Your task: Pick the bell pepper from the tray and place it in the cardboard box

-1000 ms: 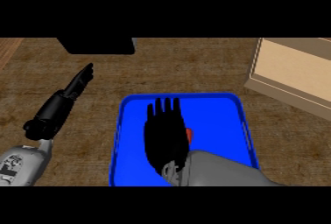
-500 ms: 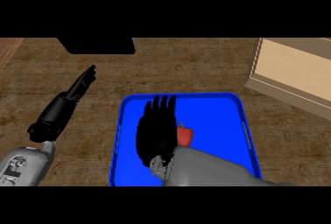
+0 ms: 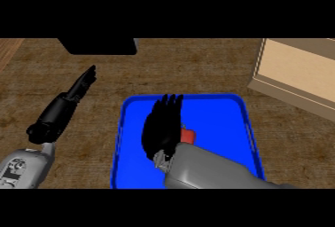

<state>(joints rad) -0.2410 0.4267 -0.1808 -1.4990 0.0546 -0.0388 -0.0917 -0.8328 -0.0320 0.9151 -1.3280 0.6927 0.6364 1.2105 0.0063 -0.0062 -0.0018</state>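
Fingers (image 3: 171, 106) of my right hand (image 3: 162, 128) lie straight and together over the blue tray (image 3: 232, 128), seemingly touching the red bell pepper (image 3: 188, 135) peeking out beside it, while my left hand (image 3: 77, 88) rests extended on the counter (image 3: 196, 66), the cardboard box (image 3: 297, 71) far right.

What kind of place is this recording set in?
Probably a kitchen counter: a brown speckled countertop bearing a blue tray with a red pepper on it, and a cardboard box at the right.
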